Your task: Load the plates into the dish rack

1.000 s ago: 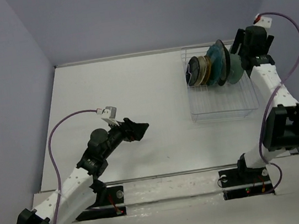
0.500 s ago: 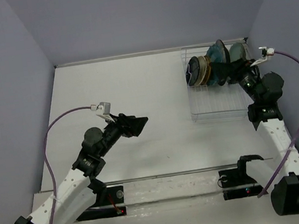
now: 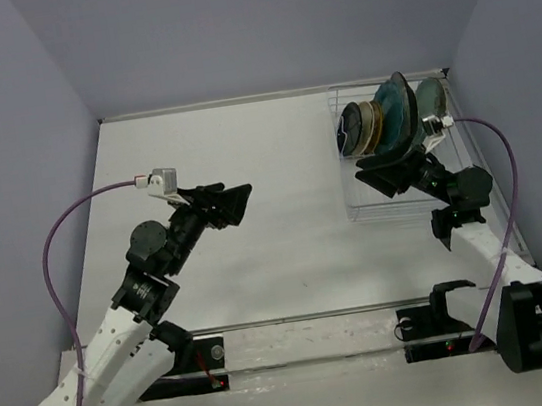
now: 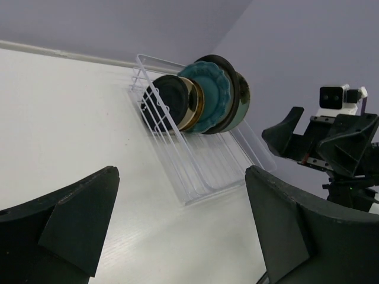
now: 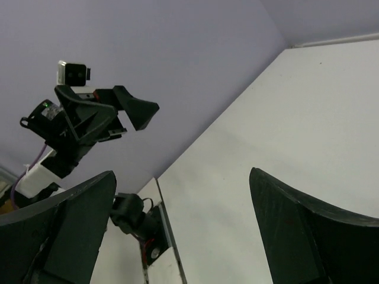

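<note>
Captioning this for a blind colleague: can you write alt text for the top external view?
Plates stand on edge, bunched at the far end of a wire dish rack at the far right of the table. Both pincers are open and empty: right pincer near the rack, left pincer above mid-table.

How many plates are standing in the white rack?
6 I can tell apart, on edge at the dish rack's far end, left to right: black plate, cream plate, yellow-orange plate, scalloped teal plate, large dark plate, mint plate. Others may hide between.
</note>
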{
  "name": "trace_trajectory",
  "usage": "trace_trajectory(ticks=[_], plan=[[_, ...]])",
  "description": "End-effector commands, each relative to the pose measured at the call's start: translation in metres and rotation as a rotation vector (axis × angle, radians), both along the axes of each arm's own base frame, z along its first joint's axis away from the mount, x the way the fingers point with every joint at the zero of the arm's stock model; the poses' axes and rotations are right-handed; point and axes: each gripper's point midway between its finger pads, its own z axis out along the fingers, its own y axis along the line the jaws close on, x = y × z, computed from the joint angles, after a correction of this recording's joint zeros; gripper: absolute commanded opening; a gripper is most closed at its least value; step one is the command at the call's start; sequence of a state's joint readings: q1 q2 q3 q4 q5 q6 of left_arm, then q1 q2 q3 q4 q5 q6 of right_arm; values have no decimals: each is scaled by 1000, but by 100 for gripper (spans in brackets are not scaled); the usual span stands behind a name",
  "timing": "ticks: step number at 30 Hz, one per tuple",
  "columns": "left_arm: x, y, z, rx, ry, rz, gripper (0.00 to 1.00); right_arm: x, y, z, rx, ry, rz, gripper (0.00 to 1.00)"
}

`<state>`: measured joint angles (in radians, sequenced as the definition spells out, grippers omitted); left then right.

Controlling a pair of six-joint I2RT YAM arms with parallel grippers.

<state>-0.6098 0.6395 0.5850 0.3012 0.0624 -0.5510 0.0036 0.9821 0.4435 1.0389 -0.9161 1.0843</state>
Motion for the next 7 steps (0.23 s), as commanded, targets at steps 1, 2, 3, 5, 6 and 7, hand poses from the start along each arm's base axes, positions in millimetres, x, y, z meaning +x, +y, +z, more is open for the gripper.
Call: trace_trajectory(ticks=[1, 2, 3, 5, 6, 7], plan=[[11, 19, 33, 64, -79, 120, 99, -17, 8, 3, -2, -76, 98, 100], [12, 20, 35, 74, -82, 128, 99, -19, 8, 6, 1, -104, 105, 100], [15, 22, 35, 110, -82, 143, 98, -20, 9, 5, 7, -103, 121, 100], [17, 25, 39, 137, -91, 158, 97, -20, 9, 1, 11, -94, 134, 100], [17, 26, 39, 147, -91, 162, 97, -19, 9, 0, 10, -89, 135, 100], [17, 27, 38, 156, -91, 165, 98, -19, 9, -1, 9, -87, 135, 100]])
